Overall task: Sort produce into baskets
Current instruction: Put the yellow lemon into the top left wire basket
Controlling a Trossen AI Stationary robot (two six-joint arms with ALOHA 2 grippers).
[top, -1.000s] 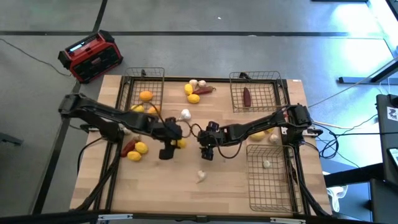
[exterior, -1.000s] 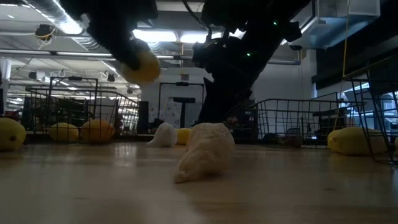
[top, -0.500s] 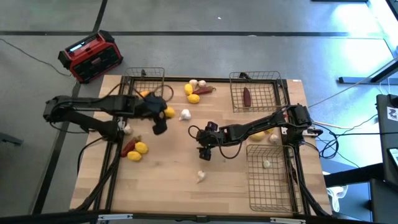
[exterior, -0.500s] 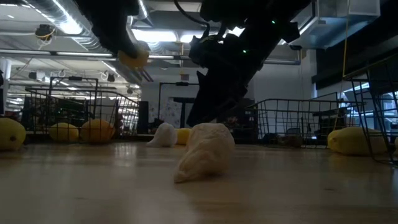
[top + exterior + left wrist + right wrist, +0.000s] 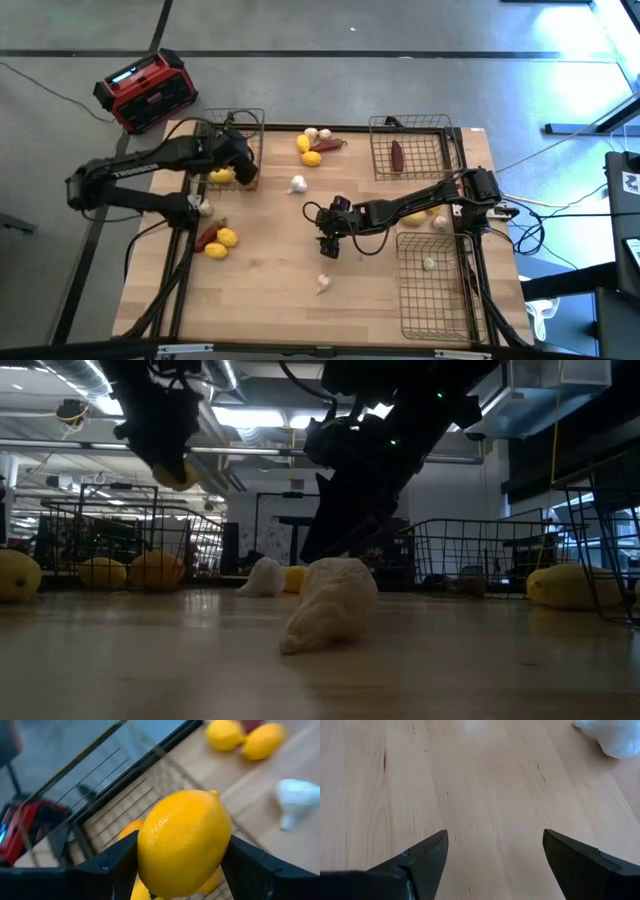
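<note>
Now we carry a lemon [image 5: 184, 842] clamped in the left tool [image 5: 240, 172] over the far-left basket [image 5: 205, 150], which already holds an orange fruit and another yellow one. Next, we judge, comes lowering inside that basket's wire walls and letting go. Our right tool [image 5: 330, 243] hangs with fingers apart and empty, well to the right of that basket, near a garlic bulb [image 5: 322, 284] on the pale wooden desk [image 5: 270, 300]. Beyond the basket, a red-and-black box [image 5: 146, 90] sits on the grey floor.
</note>
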